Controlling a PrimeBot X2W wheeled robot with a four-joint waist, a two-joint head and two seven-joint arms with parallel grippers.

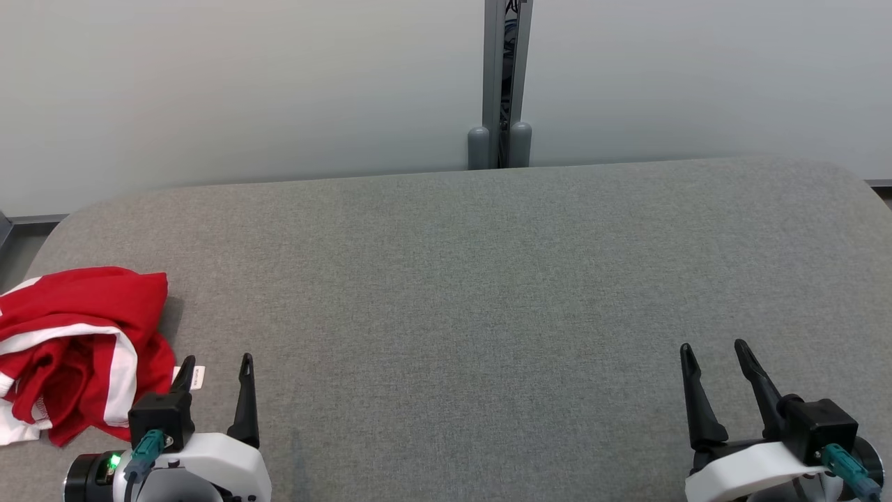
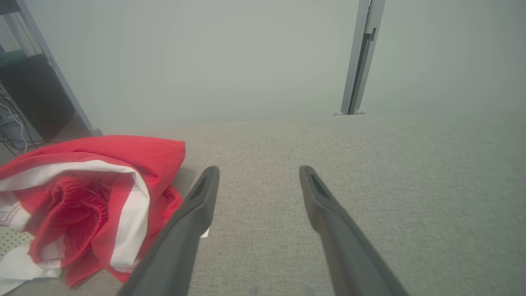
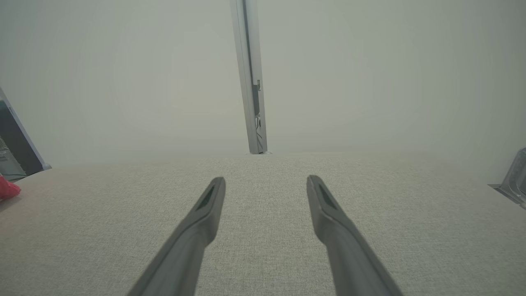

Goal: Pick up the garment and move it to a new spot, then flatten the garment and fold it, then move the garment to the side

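Observation:
The garment (image 1: 77, 348) is a crumpled red piece with white bands, bunched at the left edge of the grey table (image 1: 488, 279). The left wrist view has the garment (image 2: 90, 201) at its lower left, with a small white label beside it. My left gripper (image 1: 216, 366) stands open just to the right of the heap, nothing between its fingers; its left finger is close to the cloth. At the lower right my right gripper (image 1: 714, 352) is open and empty, far from the garment. A red corner of the garment (image 3: 7, 190) peeks in at the right wrist view's left edge.
A pale wall runs behind the table, with a grey upright post (image 1: 507, 84) at its middle. Past the table's left end, the left wrist view has a dark cabinet and cables (image 2: 24, 102). A metal bracket (image 3: 513, 181) sits at the right wrist view's edge.

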